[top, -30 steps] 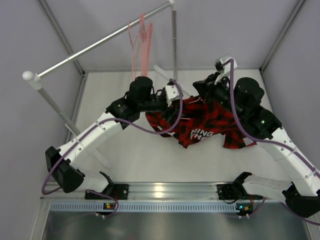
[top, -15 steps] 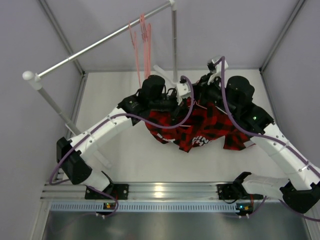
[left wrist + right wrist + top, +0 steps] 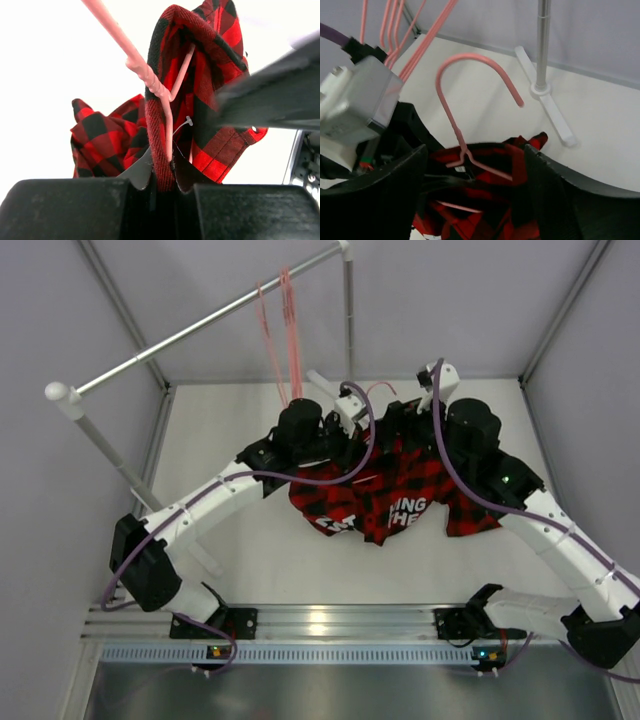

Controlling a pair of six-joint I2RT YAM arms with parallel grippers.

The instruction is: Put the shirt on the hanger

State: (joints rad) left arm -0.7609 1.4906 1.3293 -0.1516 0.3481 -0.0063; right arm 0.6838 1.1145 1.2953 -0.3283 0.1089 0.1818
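Left wrist view: the left gripper point(image 3: 162, 185) is pinched on a fold of the shirt point(image 3: 205, 115), the hanger point(image 3: 147, 75) wire seemingly caught alongside. The right gripper point(image 3: 472, 160) has its fingers apart, the hanger's hook rising just ahead between them.

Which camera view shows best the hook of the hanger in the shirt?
The right wrist view: the whole hook curves free above the shirt. The left wrist view shows only the hanger's twisted neck; the top view barely shows it.
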